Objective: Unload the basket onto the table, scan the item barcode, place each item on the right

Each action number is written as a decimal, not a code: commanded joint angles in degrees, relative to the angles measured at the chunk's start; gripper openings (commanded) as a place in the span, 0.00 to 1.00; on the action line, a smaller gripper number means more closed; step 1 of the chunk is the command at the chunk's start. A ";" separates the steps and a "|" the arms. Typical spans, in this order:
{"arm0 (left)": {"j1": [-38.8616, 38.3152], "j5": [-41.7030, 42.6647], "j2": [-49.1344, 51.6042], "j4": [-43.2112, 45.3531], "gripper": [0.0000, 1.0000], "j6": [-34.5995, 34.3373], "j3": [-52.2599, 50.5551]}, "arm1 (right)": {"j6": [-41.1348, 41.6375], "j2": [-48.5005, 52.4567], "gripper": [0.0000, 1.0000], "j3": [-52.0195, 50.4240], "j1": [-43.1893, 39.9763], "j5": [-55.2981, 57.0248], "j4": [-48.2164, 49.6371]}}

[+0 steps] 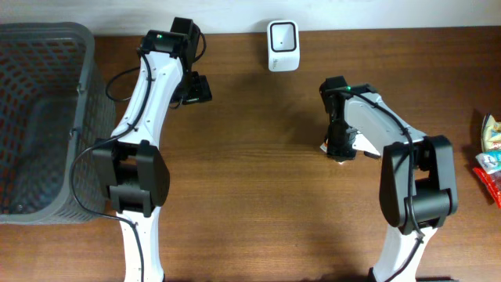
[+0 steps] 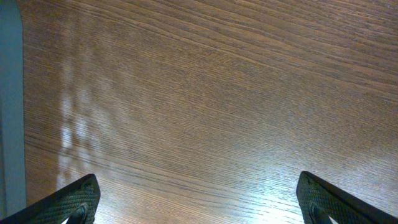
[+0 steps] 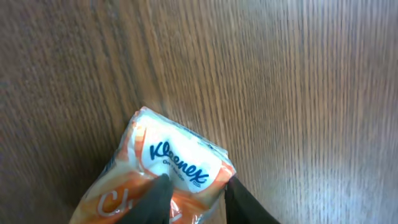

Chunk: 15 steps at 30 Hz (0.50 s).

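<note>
Jaws of the right gripper (image 3: 196, 186) stand close together, clamped on the near end of the Kleenex packet (image 3: 177, 163), one dark finger (image 3: 155, 198) overlapping the orange wrapper and the other pressed against its right edge; those of the left gripper (image 2: 196, 183) stand wide apart with nothing between them but bare table (image 2: 205, 93); from overhead we see the left arm idle near the back, between the basket (image 1: 88, 78) and the scanner (image 1: 282, 45). The packet lies on the wood right of centre, mostly hidden under the right wrist in the overhead view and well apart from the scanner, which sits at the far edge; we judge it not yet lifted, though we cannot be sure. We place this at the grasp, the first step, with the scan itself not begun. Next we expect the right gripper to let go of the packet on the table and draw back, and later a turn of the wrist so that the barcode faces the scanner's window; we see only the logo side, so we cannot tell where the barcode sits; the pack is soft and held by one end, so we would expect it to sag or slip if swung quickly.
</note>
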 commanded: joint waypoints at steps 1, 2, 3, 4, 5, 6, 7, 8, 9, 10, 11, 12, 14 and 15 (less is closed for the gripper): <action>0.35 0.22 -0.02 -0.07 0.99 -0.68 -0.13 | -13.07 0.85 0.29 -1.75 -1.25 10.29 -0.59; 0.35 0.22 0.00 -0.04 0.99 -0.68 -0.13 | -19.61 0.85 0.27 -1.09 -1.99 13.92 -0.04; 0.35 0.22 -0.02 -0.04 0.99 -0.68 -0.13 | -28.24 0.85 0.21 -0.13 -2.82 17.38 1.29; 0.35 0.22 -0.02 -0.04 0.99 -0.68 -0.13 | -36.65 0.85 0.18 1.18 -3.54 19.78 2.69; 0.35 0.22 -0.02 -0.07 0.99 -0.68 -0.13 | -49.00 0.85 0.18 3.41 -4.39 20.96 5.55; 0.35 0.22 -0.02 -0.04 0.99 -0.68 -0.13 | -59.71 0.85 0.16 5.73 -4.94 20.20 7.74; 0.35 0.22 -0.02 -0.04 0.99 -0.68 -0.13 | -68.83 0.85 0.16 9.09 -5.29 17.88 8.15; 0.31 0.22 0.00 -0.07 0.99 -0.68 -0.13 | -73.61 0.85 0.17 11.32 -5.31 15.19 7.98; 0.31 0.22 0.00 -0.07 0.99 -0.68 -0.13 | -76.50 0.85 0.34 14.10 -5.33 11.52 6.36; 0.31 0.22 -0.02 -0.04 0.99 -0.68 -0.13 | -76.52 0.85 0.72 18.08 -5.44 6.56 1.44; 0.31 0.22 -0.02 -0.07 0.99 -0.68 -0.13 | -76.52 0.85 0.98 19.80 -5.44 4.33 -2.89; 0.31 0.22 -0.02 -0.04 0.99 -0.68 -0.13 | -76.50 0.85 0.98 19.98 -5.49 3.58 -5.44; 0.31 0.22 -0.02 -0.07 0.99 -0.68 -0.13 | -76.50 0.87 0.98 19.37 -5.49 -0.17 -10.38; 0.31 0.22 0.00 -0.07 0.99 -0.68 -0.13 | -76.48 0.87 0.99 19.32 -5.86 -0.55 -11.85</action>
